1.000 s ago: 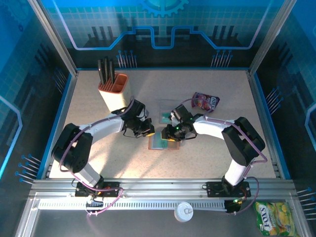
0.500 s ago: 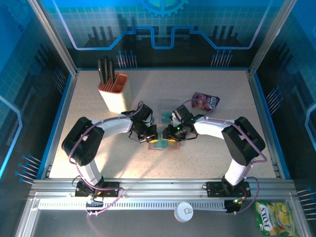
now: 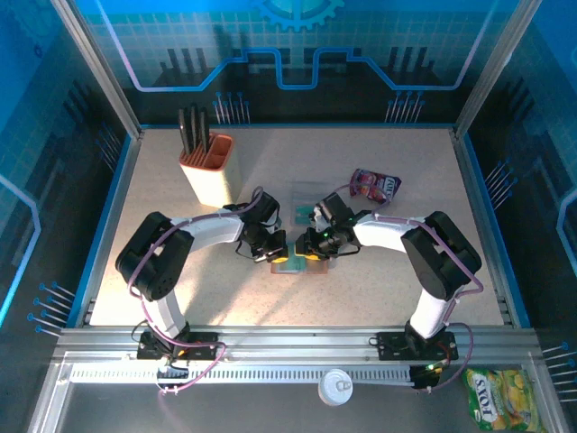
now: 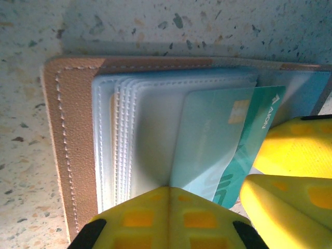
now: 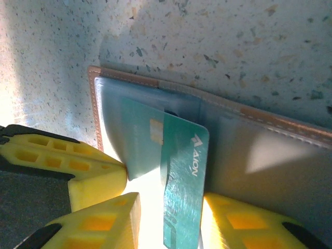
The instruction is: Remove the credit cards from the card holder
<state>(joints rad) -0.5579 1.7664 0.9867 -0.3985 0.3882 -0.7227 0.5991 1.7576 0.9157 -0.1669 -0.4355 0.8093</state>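
Observation:
The brown leather card holder [image 4: 72,129] lies open on the table, its grey-blue sleeves fanned out. My left gripper [image 4: 170,189] is shut on one sleeve at its near edge. A teal card [image 5: 184,155] marked AION sticks halfway out of a pocket, between the spread yellow fingers of my right gripper [image 5: 171,207], which is open and rests against the card's right edge. In the top view both grippers, left [image 3: 276,254] and right [image 3: 311,250], meet over the card holder [image 3: 296,267]. The yellow-tan card is hidden.
An orange-and-cream knife block [image 3: 206,162] stands at the back left. A purple-pink snack pouch [image 3: 374,185] lies behind the right arm. A clear plastic case [image 3: 305,200] sits just behind the card holder. The two grippers' fingers are almost touching.
The left arm swung in from the left and closed on the card holder's sleeve. The right gripper stayed at the card, shifting only slightly.

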